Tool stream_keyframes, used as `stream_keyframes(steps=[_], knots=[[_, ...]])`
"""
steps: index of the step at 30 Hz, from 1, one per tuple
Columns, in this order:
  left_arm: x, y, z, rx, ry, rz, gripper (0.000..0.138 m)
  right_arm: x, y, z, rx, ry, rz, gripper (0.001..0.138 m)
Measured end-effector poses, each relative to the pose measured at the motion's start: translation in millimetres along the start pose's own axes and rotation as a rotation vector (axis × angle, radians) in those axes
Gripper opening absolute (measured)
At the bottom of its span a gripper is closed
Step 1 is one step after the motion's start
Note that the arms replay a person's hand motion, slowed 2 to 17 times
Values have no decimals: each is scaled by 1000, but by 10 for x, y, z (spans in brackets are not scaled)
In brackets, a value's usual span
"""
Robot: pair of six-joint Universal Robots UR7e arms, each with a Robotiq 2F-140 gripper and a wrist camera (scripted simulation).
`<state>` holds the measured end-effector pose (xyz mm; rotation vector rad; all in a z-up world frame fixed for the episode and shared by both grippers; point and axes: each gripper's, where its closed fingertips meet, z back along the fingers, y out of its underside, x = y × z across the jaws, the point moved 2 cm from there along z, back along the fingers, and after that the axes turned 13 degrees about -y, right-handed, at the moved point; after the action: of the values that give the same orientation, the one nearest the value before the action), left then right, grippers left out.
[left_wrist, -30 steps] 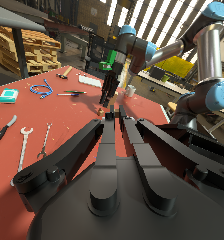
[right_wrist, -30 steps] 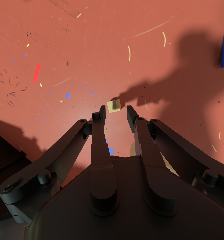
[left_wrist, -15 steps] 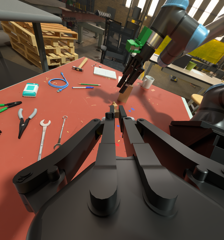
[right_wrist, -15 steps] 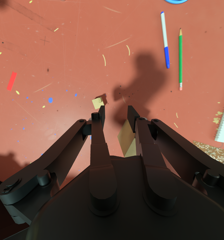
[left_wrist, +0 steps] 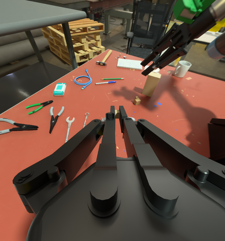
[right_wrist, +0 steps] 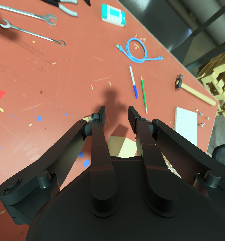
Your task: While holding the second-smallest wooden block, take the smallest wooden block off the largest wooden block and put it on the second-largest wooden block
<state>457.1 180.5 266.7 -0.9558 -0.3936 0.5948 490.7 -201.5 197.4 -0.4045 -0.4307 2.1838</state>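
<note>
My left gripper (left_wrist: 116, 110) is shut on a small wooden block (left_wrist: 117, 112), held above the red table (left_wrist: 31, 150). Ahead stands the tall largest block (left_wrist: 151, 84). Near its foot a wooden cube (left_wrist: 137, 101) carries the tiny smallest block (left_wrist: 136, 97) on top. My right gripper (left_wrist: 143, 69) hangs open and empty just above the tall block's top. In the right wrist view the right gripper (right_wrist: 116, 112) is open with nothing between its fingers. The tall block (right_wrist: 122, 146) lies below it, and the cube (right_wrist: 86, 118) peeks out behind the left finger.
A white mug (left_wrist: 181, 69), notepad (left_wrist: 129, 63), hammer (left_wrist: 104, 58), pencil (left_wrist: 112, 78), pen (left_wrist: 105, 82) and blue cable (left_wrist: 83, 80) lie beyond the blocks. A teal box (left_wrist: 59, 89), pliers (left_wrist: 54, 118) and wrenches (left_wrist: 68, 127) lie left. A dark box (left_wrist: 221, 136) stands right.
My right gripper has risen and drawn away from the cube with the tiny block, staying open and empty. My left gripper has turned left, still holding its block.
</note>
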Motion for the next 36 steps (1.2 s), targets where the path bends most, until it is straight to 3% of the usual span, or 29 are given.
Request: stream_keyframes(steps=[8, 24, 30, 36], knots=[[-31, 1, -160, 36, -142, -117, 10, 140, -416, 228, -206, 61, 126, 48], [-220, 9, -488, 89, -323, -353, 10, 583, -1096, 453, -549, 63, 329, 59], [-278, 17, -569, 97, -357, -411, 10, 744, -1245, 423, -615, 65, 407, 60], [-323, 31, -623, 107, -368, -439, 10, 867, -1333, 313, -615, 69, 470, 60]])
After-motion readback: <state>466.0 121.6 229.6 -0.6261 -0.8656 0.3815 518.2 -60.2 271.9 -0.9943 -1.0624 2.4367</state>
